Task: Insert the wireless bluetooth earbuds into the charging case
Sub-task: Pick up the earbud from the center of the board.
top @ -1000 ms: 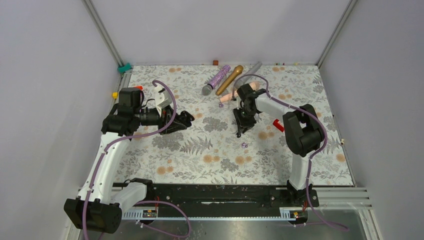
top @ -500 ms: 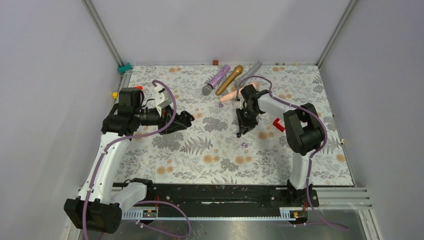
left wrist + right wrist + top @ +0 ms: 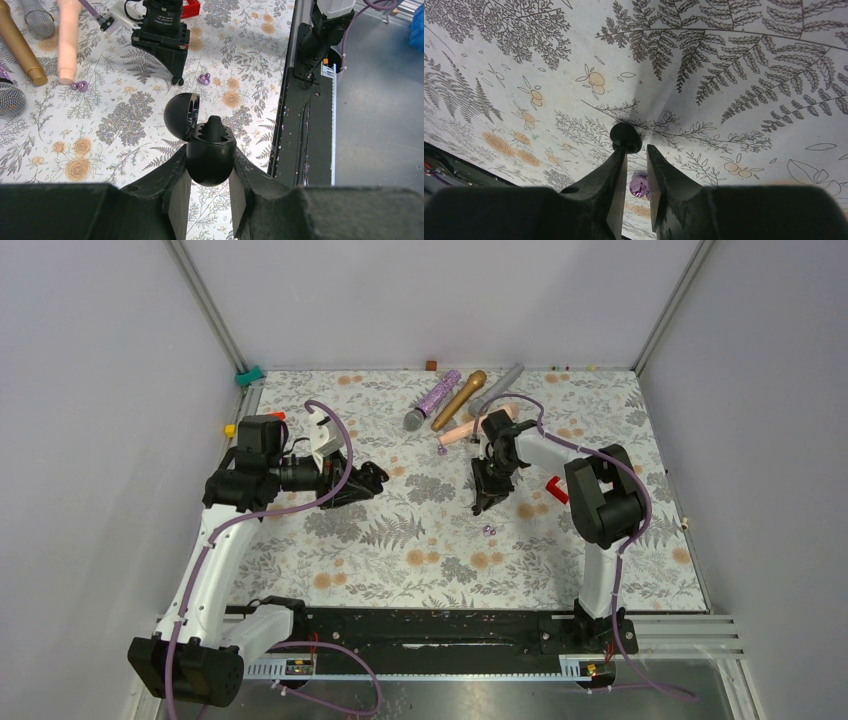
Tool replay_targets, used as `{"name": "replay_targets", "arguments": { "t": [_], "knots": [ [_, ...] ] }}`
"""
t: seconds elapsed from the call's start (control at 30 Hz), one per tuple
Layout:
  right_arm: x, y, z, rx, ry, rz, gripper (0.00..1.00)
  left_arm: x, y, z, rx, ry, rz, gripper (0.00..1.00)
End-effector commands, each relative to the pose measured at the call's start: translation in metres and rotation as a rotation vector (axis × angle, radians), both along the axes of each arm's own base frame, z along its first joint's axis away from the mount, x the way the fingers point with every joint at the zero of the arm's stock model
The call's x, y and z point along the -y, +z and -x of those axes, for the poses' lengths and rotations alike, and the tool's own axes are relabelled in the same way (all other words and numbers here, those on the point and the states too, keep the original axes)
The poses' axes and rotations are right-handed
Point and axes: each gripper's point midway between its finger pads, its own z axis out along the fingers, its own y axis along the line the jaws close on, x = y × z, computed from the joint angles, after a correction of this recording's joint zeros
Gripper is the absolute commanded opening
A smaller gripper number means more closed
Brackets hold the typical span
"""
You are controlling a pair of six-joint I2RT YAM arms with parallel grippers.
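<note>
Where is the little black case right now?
In the left wrist view the black case, lid open, is gripped in the left pincer, over the left half of the flowery table.

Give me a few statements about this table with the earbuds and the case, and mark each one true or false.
1. The left gripper grips the black charging case, lid open. True.
2. The right gripper holds a microphone. False: it points down at the table, a black earbud at its fingertips.
3. A purple earbud lies on the table near the right gripper. True.
4. The gold microphone stands upright. False: the gold microphone lies flat.
</note>
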Motion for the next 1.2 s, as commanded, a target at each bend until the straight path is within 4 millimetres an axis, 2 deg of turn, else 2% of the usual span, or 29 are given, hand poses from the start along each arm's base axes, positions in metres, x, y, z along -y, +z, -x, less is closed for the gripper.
{"name": "replay_targets", "arguments": {
  "t": [0.0,0.37,0.6,0.83,1.17],
  "knots": [
    [-0.009,0.002,-0.005,-0.011,-0.015,-0.04,0.28,0.003,0.008,0.001,0.042,-0.033,0.033,0.0],
    [-0.015,0.002,-0.003,-0.021,-0.006,-0.078,0.26,0.003,0.008,0.002,0.044,-0.034,0.033,0.0],
    [-0.018,0.007,-0.003,-0.014,0.0,-0.103,0.17,0.002,0.008,0.002,0.046,-0.034,0.033,0.0],
    [-0.02,0.034,-0.009,0.062,0.015,-0.133,0.12,0.002,0.008,0.003,0.048,-0.035,0.033,0.0],
    [-0.02,0.064,-0.015,0.163,0.031,-0.16,0.1,0.003,0.009,0.003,0.045,-0.038,0.036,0.0]
  ]
}}
